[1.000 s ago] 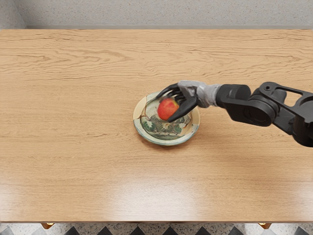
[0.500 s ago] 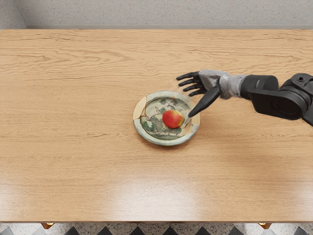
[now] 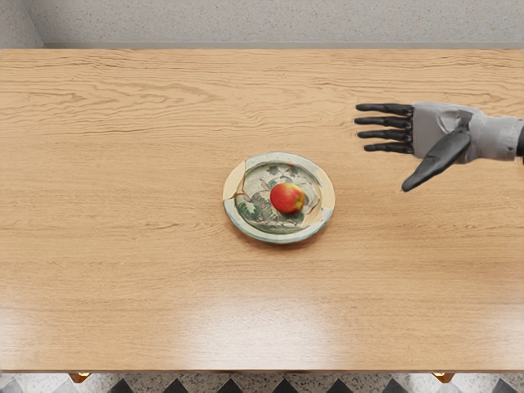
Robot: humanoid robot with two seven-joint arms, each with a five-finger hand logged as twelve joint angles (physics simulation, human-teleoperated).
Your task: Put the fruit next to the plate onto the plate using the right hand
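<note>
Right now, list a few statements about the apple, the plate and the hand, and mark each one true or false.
1. The apple lies on the plate. True.
2. The right hand grasps the apple. False: it holds nothing, its fingers are spread, and it is off to the plate's right, apart from it.
3. The plate stands on a wooden table. True.
4. The left arm reaches over the plate. False: no left arm is in view.
5. The plate is plain white. False: it has a green painted pattern inside a pale rim.
</note>
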